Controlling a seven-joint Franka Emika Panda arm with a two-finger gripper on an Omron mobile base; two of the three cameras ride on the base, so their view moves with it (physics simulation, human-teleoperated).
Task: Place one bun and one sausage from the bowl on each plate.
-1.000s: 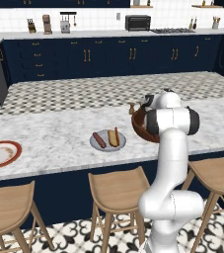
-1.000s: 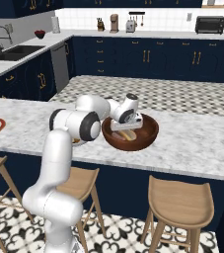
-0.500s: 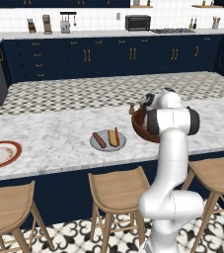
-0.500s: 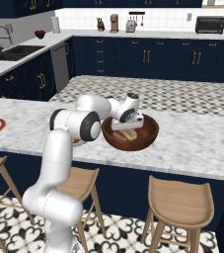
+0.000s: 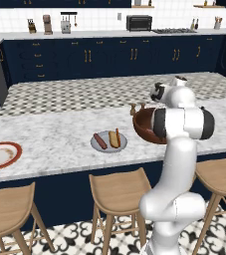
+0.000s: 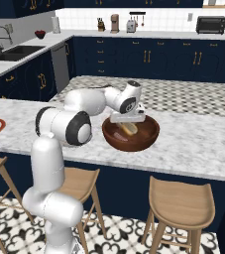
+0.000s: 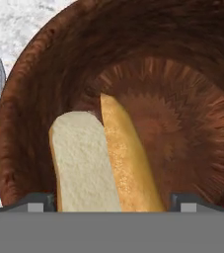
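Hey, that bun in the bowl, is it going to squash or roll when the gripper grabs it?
The bun looks soft and split lengthwise, so it probably squashes. Long and rounded, it may roll on the bowl's curved floor. The gripper straddles it, which should steady it.

Marble island counter [image 5: 55, 134], three wooden stools [image 5: 117, 187] tucked beneath, navy cabinets [image 6: 148, 57] behind (toaster oven [image 5: 139, 22] on top), patterned tile floor [image 5: 74, 239]

Bowl [image 6: 130, 134] wall rings the gripper [image 7: 111, 201] closely; bun [image 7: 103, 158] between its fingers; counter [image 5: 50, 132] stretch toward grey plate [image 5: 108, 142] open.
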